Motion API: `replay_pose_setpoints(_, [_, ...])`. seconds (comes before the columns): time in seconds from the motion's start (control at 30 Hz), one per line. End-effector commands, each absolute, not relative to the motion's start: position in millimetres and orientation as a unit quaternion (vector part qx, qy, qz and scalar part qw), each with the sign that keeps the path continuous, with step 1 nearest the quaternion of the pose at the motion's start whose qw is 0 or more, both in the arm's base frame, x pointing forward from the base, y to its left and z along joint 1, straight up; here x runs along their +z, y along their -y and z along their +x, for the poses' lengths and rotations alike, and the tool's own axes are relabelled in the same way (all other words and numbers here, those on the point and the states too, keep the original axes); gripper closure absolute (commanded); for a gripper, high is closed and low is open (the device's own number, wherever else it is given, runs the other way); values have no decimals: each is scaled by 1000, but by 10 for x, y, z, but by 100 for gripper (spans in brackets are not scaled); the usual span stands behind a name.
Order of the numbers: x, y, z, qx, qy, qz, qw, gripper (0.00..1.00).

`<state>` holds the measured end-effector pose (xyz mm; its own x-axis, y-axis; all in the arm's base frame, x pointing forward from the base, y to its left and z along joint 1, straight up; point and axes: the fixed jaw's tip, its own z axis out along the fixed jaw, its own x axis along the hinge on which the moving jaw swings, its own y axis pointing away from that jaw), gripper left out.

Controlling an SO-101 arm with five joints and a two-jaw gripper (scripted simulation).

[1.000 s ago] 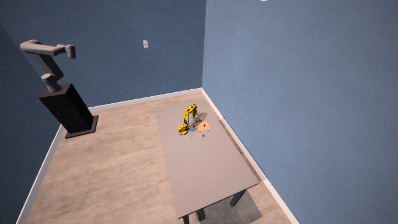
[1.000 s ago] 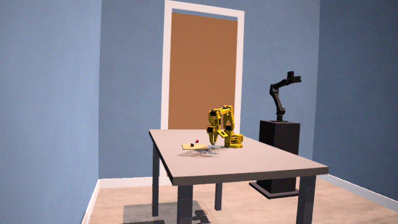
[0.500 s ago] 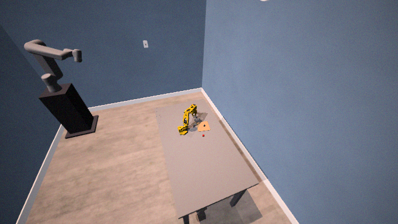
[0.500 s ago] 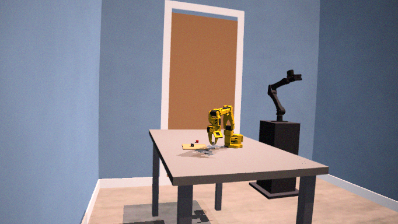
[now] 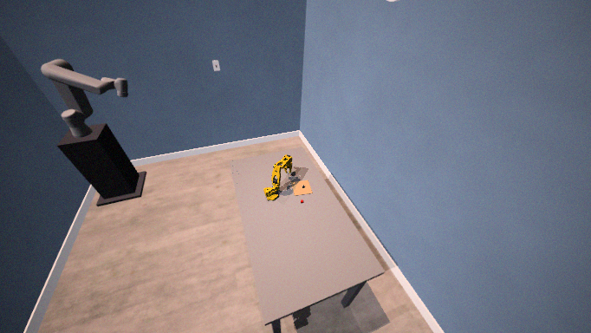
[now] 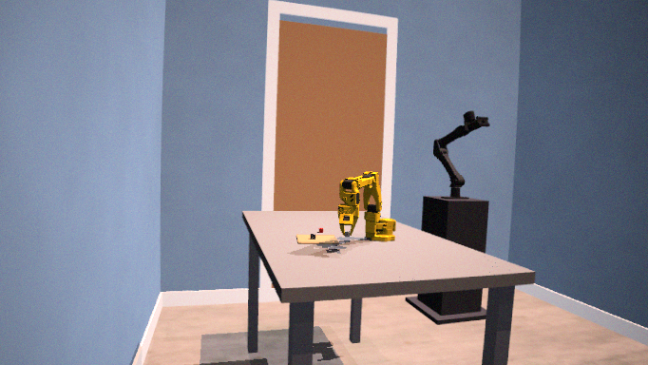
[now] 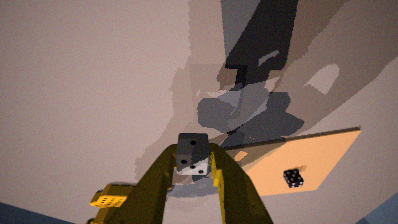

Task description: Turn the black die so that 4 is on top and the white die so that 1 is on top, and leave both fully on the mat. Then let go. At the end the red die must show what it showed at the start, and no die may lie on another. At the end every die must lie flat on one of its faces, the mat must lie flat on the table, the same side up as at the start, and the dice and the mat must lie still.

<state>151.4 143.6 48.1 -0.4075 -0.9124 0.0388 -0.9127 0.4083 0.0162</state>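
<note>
My gripper (image 7: 193, 167) (image 6: 347, 233) (image 5: 293, 173) is shut on the white die (image 7: 192, 154) and holds it a little above the bare table, beside the mat. The die's faces towards the camera carry black pips; its top face is hidden from me. The orange mat (image 7: 315, 152) (image 5: 298, 191) (image 6: 302, 240) lies flat to the right in the wrist view. The black die (image 7: 293, 177) (image 5: 304, 186) (image 6: 313, 236) lies flat on the mat. The red die (image 5: 301, 201) (image 6: 320, 230) lies on the table off the mat, apart from the others.
The yellow arm's base (image 5: 271, 193) (image 6: 382, 230) stands on the grey table (image 5: 295, 243) (image 6: 380, 266) beside the mat. The wall runs close along the table's far side. A dark robot arm on a pedestal (image 5: 100, 160) (image 6: 455, 219) stands on the floor away from the table.
</note>
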Motion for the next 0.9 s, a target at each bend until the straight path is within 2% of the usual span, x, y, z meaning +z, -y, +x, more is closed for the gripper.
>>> replay_pose_setpoints(0.0, [616, -1504, 1561, -3, 864, 503, -15, 100])
replay_pose_setpoints(0.87, [617, -1523, 1575, -5, 929, 370, -15, 100])
